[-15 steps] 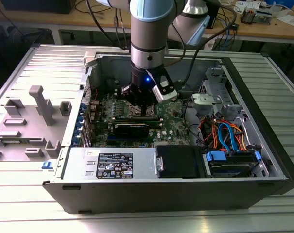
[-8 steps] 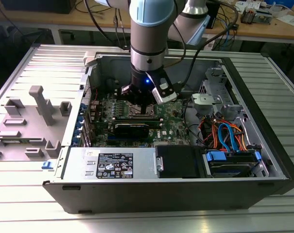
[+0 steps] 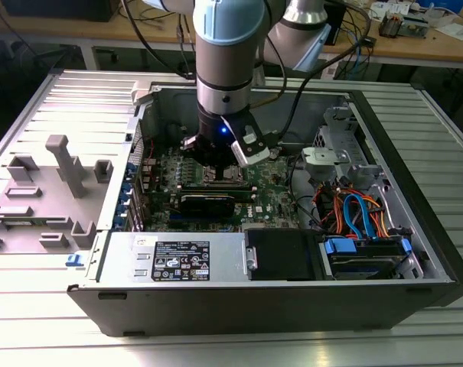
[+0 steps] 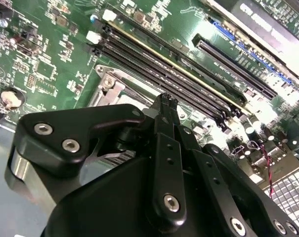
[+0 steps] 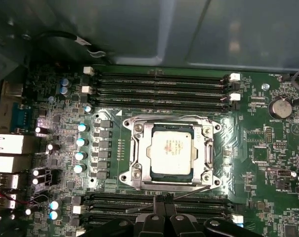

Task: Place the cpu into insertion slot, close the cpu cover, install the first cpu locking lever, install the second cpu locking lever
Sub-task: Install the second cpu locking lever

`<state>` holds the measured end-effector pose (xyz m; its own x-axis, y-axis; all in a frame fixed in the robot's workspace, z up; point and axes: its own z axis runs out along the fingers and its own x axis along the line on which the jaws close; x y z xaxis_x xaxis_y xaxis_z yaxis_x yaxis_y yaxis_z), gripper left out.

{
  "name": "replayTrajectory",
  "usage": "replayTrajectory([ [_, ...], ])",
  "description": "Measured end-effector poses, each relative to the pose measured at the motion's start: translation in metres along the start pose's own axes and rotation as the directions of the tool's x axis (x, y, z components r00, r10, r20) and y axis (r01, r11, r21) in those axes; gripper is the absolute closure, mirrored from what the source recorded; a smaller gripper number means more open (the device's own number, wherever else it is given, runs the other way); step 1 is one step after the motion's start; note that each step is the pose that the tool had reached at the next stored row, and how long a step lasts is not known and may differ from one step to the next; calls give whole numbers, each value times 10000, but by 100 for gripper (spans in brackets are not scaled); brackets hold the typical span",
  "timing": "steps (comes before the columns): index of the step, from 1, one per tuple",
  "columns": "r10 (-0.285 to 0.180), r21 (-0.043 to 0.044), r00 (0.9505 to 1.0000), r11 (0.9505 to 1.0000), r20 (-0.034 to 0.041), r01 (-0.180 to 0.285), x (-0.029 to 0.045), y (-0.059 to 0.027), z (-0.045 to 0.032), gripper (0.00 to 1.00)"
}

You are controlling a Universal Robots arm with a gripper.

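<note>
While my pincer (image 3: 218, 164) hung low over the motherboard (image 3: 273, 191) in the exterior view, the first wrist view showed the cpu (image 5: 171, 151), shiny silver, seated in the insertion slot (image 5: 170, 154) under the closed cpu cover (image 5: 145, 153); second wrist view: fingers (image 4: 165, 106) together, empty.

Surface (image 3: 216, 344): ribbed pale metal, light falling unevenly | wooden workbench (image 3: 445, 47) along the back, strewn with cables and small parts | dark gap beneath it | grey plastic fixture blocks (image 3: 66, 164) at the exterior view's left.
</note>
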<state>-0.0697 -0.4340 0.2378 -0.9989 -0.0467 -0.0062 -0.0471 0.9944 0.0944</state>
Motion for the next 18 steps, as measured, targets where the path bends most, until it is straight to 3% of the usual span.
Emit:
replayTrajectory([
  [1, 3, -24, 10000, 10000, -36, -3, 0, -2, 0, 89],
  [3, 17, -105, 9997, 9999, -223, -20, 2, -24, -2, 89],
  [6, -2, -171, 9997, 9999, -260, -2, 5, -83, -8, 89],
  [8, -8, -230, 9995, 9997, -327, 1, 5, -94, -6, 89],
  [10, -3, -326, 9988, 9995, -497, -13, 5, -95, -3, 89],
  [13, 1, -387, 9977, 9992, -678, -27, 6, -98, 5, 89],
  [14, -1, -414, 9970, 9991, -778, -31, 6, -103, 15, 89],
  [18, -78, -516, 9964, 9987, -843, 34, 6, -116, 54, 89],
])
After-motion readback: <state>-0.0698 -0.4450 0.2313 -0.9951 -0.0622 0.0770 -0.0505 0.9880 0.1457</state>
